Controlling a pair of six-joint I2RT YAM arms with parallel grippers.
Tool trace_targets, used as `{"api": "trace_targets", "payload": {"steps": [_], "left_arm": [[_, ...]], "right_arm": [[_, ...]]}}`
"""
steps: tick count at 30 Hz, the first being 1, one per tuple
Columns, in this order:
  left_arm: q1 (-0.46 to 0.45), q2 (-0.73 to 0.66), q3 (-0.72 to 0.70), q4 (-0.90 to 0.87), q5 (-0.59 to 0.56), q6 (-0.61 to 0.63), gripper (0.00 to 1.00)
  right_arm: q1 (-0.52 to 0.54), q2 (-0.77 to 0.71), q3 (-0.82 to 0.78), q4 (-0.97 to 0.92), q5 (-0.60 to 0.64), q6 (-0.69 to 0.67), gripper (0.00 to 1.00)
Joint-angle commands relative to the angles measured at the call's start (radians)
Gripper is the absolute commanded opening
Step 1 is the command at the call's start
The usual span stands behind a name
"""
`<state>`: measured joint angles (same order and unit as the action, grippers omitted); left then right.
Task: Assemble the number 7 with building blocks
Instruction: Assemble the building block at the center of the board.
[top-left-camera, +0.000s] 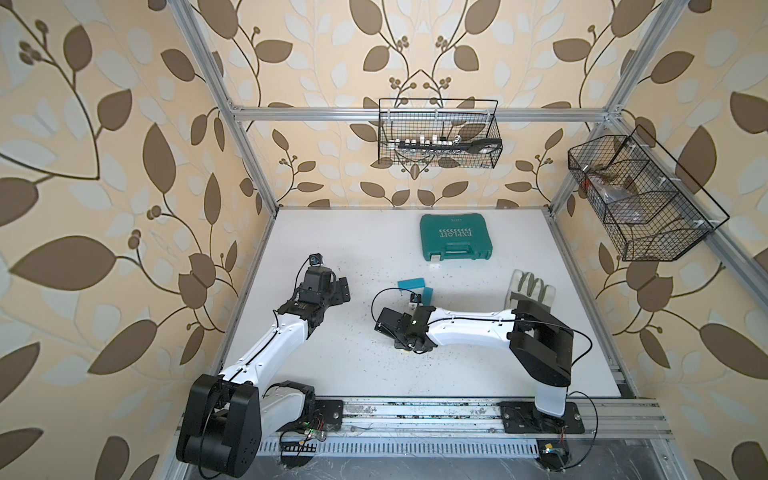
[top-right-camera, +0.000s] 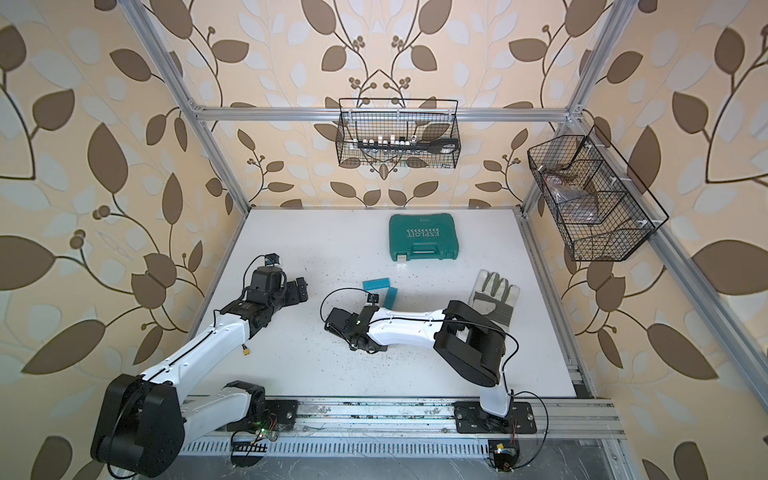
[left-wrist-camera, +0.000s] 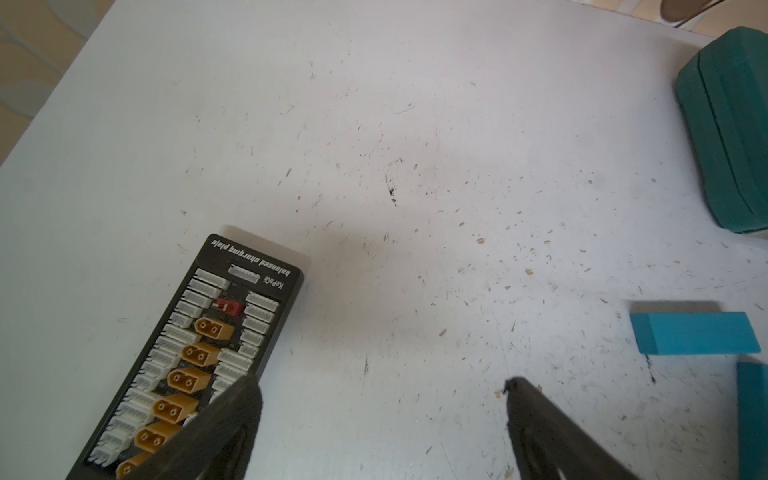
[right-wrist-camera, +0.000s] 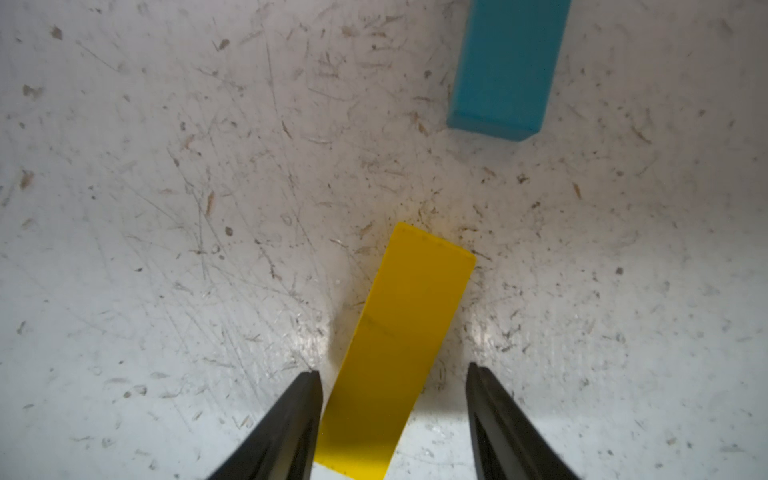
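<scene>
In the right wrist view a yellow building block (right-wrist-camera: 403, 345) lies flat on the white table (right-wrist-camera: 166, 249), slanted between the fingers of my right gripper (right-wrist-camera: 392, 370). The jaws stand open astride it: one finger is close against its edge, the other clearly apart. A teal-blue block (right-wrist-camera: 507, 66) lies farther ahead. In both top views two teal blocks (top-left-camera: 411, 285) (top-left-camera: 427, 294) lie near each other in mid-table, just beyond the right wrist; the yellow block is almost wholly hidden under it. My left gripper (left-wrist-camera: 381, 381) hovers open and empty at the left, with the teal blocks (left-wrist-camera: 694, 333) off to its side.
A dark-green tool case (top-left-camera: 455, 237) lies at the back of the table. A work glove (top-left-camera: 532, 286) lies at the right. A black charging board (left-wrist-camera: 199, 357) with yellow connectors sits under the left gripper's finger. Wire baskets (top-left-camera: 436, 133) (top-left-camera: 640, 195) hang on the frame.
</scene>
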<state>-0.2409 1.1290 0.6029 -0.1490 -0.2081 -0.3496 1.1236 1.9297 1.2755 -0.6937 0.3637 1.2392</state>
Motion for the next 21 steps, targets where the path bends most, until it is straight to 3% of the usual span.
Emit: {"api": "trace_targets", "payload": {"steps": [1,12,21], "left_arm": [[0.014,-0.018,-0.002,0.012,0.0,-0.008,0.94],[0.014,-0.021,-0.006,0.012,-0.001,-0.009,0.94],[0.014,-0.02,-0.003,0.011,-0.001,-0.009,0.94]], "right_arm": [[-0.002,0.027,-0.002,-0.005,0.034,0.019,0.54],[-0.057,0.002,-0.08,0.045,0.002,0.016,0.39],[-0.102,-0.019,-0.148,0.124,-0.095,0.019,0.37]]}}
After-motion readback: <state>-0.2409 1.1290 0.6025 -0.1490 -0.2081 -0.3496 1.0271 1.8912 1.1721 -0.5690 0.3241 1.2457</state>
